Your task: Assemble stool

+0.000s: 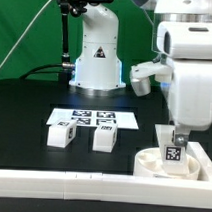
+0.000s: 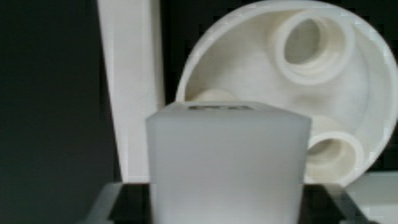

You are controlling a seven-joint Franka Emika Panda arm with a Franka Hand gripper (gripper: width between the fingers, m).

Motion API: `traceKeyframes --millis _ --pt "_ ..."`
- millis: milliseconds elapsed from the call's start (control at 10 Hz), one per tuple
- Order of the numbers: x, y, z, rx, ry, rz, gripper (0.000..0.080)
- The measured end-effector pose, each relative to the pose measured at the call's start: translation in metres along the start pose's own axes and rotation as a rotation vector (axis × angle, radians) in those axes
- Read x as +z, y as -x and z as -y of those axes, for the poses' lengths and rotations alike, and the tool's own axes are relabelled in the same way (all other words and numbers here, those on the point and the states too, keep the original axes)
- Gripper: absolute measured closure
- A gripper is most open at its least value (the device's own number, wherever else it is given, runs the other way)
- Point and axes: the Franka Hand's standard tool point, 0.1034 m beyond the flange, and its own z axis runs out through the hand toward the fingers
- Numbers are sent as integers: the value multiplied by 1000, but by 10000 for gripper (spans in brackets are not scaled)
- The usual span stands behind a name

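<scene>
We see the tool [image 1: 174,135] closed on an upright white leg [image 1: 173,153], holding it at the round seat [image 1: 149,164]; we cannot tell whether the two touch. The seat lies at the desk's [image 1: 23,120] front edge, toward the exterior view's right, against the white rail [image 1: 81,183]. Two more legs [image 1: 61,135] [image 1: 104,139] lie side by side, slightly apart, farther toward the exterior view's left, just in front of the marker board [image 1: 93,118].

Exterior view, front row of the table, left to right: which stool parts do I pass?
Order: first loose leg → second loose leg → seat disc. The third leg, held in the tool, overlaps the disc, so it is left out.
</scene>
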Motion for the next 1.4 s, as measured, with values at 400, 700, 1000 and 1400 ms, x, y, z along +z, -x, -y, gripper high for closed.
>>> traceKeyframes --millis 400,700,1000,1400 --pt "1 -2 6 570 -56 -14 459" --pt "1 -4 3 744 -39 -29 459" --pt "1 -5 4 905 -43 -31 459" --pt "0 -2 2 1344 -67 -114 459"
